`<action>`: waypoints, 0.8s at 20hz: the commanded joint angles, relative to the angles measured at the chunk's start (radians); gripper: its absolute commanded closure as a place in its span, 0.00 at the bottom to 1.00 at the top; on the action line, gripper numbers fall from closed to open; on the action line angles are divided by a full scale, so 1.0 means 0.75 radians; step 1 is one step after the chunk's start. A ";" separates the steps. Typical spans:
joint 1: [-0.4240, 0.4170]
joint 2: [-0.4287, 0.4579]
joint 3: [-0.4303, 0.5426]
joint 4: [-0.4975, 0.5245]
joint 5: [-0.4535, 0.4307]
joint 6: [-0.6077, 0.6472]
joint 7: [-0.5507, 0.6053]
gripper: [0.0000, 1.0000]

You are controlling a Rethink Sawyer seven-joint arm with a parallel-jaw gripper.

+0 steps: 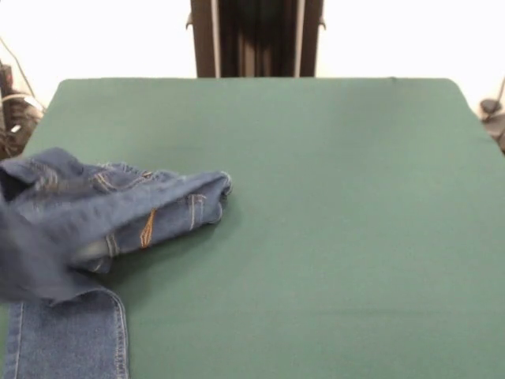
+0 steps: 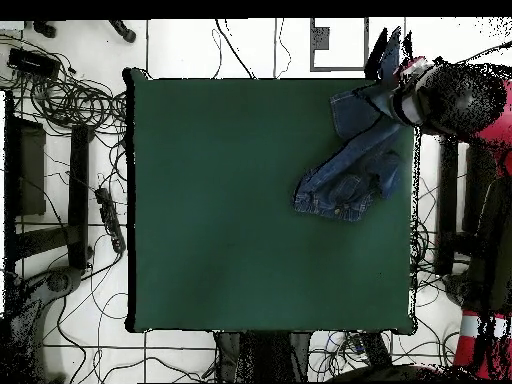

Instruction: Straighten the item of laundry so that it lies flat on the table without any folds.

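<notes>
Jeans (image 1: 118,209), in the front view: lay heaped at the left side of the table (image 1: 331,221), well short of flat. Bunched into a thick rumpled ridge running from the left edge in toward the middle, ending in a rounded fold with tan seams and a short orange line of stitching on its side. Blurred into a soft blue mass at the lower left. Sent one leg down to the bottom edge of the picture, flat there with a stitched hem seam along its right side. Left the rest of the green top bare. Showed no gripper in this view.

From overhead: jeans (image 2: 350,170) sat crumpled in the upper right corner of the table (image 2: 220,220), close to the right edge. Spread widest at the lower end of the heap, with pale faded patches showing among the folds. Narrowed upward into a strip reaching the table's top edge and beyond it. Met the red and black arm (image 2: 460,100) there, coming in from the right over the table's corner. Placed the gripper (image 2: 405,95) right at the cloth's upper end. Could not tell whether parted, closed or clamped on denim. Showed cables (image 2: 60,110) strewn over the white floor at left.
</notes>
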 commanded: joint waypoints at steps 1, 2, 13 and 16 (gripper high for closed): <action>0.048 0.019 0.115 0.140 -0.023 -0.022 -0.388 0.00; 0.058 0.001 0.094 0.169 -0.023 -0.029 -0.340 0.00; 0.132 -0.082 -0.019 0.251 -0.014 -0.016 -0.102 0.00; 0.156 -0.104 -0.046 0.294 0.014 0.022 -0.037 0.00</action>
